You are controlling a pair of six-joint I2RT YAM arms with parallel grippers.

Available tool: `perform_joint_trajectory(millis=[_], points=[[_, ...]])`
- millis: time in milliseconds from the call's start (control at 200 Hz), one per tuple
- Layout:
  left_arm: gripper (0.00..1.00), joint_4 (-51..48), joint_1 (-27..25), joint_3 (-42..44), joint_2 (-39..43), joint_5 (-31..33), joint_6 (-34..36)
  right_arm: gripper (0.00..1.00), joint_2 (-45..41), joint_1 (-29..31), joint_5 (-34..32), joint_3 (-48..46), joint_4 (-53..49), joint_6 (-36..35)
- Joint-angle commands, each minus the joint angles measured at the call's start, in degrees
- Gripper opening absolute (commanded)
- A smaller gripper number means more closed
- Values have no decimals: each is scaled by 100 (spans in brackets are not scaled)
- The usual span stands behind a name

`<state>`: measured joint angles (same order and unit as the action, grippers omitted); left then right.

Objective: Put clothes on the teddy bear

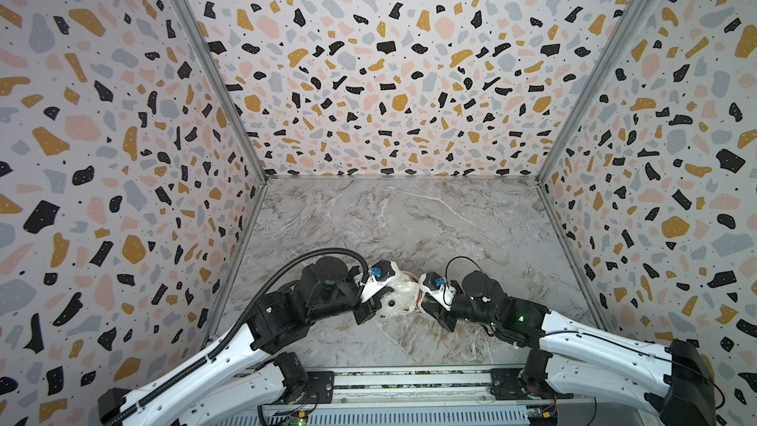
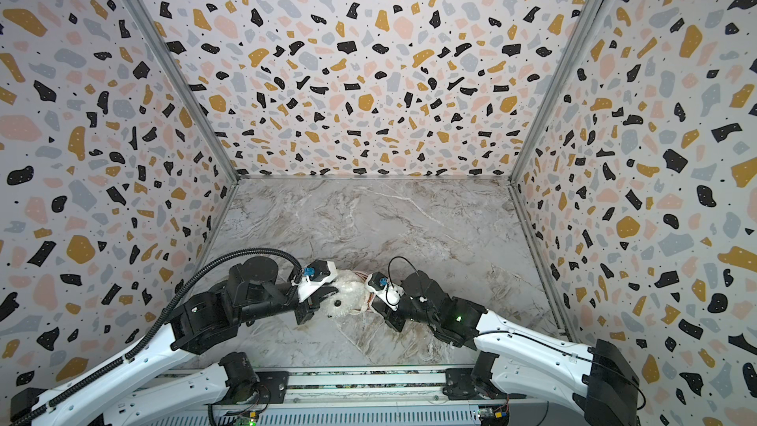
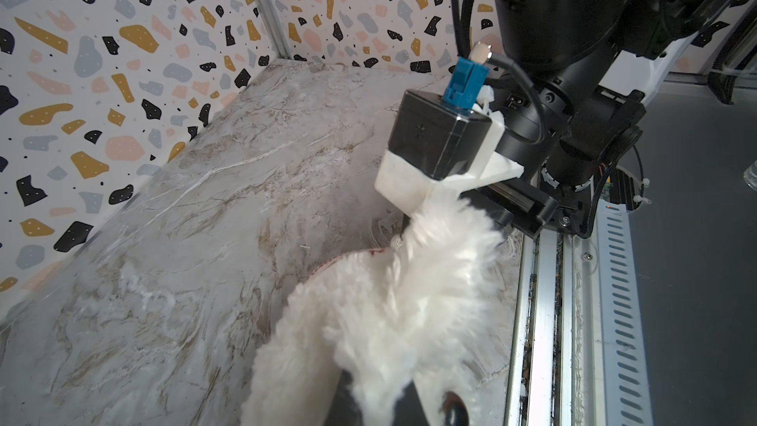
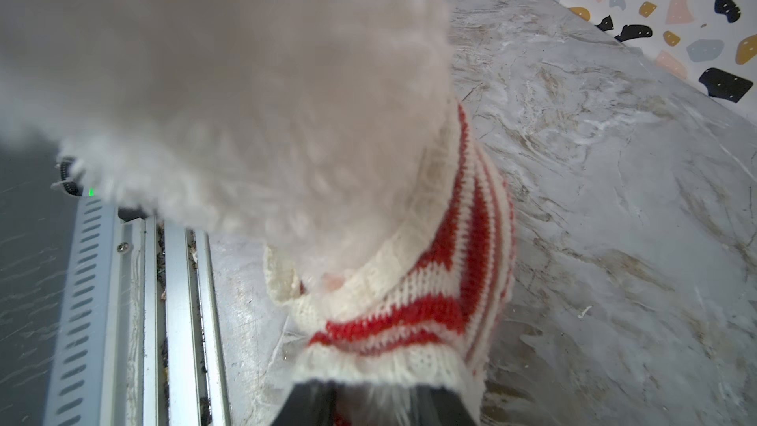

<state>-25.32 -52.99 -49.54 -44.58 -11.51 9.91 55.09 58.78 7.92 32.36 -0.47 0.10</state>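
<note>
Left arm (image 1: pixel 229 346) and right arm (image 1: pixel 573 333) reach low inward, left claw (image 3: pixel 375 401) pinched tight, right claw (image 4: pixel 370 403) facing it.

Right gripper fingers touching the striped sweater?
Touching. Right wrist view: white hem of the striped sweater lies straight across both black fingers of the right gripper, no gap visible.

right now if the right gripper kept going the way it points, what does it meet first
The white hem of the striped sweater, right at the right gripper, then the teddy bear inside it; depth is hard to judge.
</note>
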Motion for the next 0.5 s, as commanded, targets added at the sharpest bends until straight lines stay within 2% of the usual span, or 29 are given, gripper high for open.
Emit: perform_joint_trajectory(millis=[0, 110, 270, 496], points=[[0, 630, 15, -197, 112, -115, 11, 26, 178, 29, -79, -36, -43, 105], [0, 638, 11, -170, 139, -154, 2, 26, 288, 30, -33, -53, 1, 36], [0, 689, 9, -119, 204, -175, -44, 32, 432, 34, 103, -122, 169, -122], [0, 774, 16, -117, 289, -267, -126, 31, 256, 213, 148, -417, 624, -459]])
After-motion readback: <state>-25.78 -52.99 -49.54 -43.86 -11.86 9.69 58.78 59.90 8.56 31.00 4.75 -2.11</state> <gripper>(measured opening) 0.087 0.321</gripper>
